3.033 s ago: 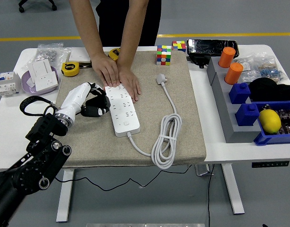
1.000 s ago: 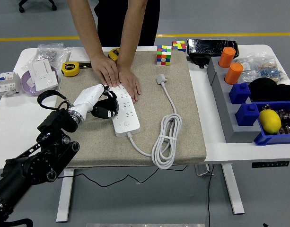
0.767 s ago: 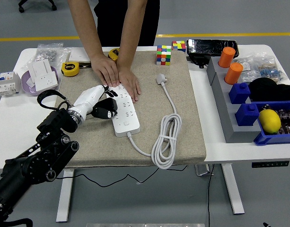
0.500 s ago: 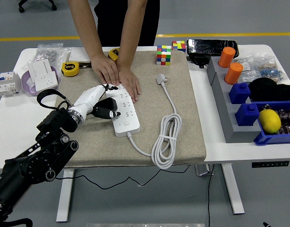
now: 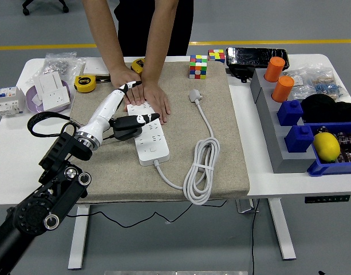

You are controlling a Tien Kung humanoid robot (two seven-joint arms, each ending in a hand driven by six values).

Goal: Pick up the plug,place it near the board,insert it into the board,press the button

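While the person's two hands (image 5: 145,91) press flat on the top end of the white power strip (image 5: 147,133) up in the upper middle of the frame, the robot's left hand (image 5: 126,114) reaches in from the lower left and sits right over the strip's left side. Its fingers are stretched out, not gripping anything, with the dark fingertips (image 5: 146,118) hovering over the sockets. The plug (image 5: 196,95) is off to the right of the strip on the beige mat (image 5: 221,143), unplugged, with its white cable (image 5: 202,166) running down into a coiled bundle near the lower middle. A coloured cube (image 5: 198,66) sits at the mat's top edge. The right arm doesn't show up anywhere.
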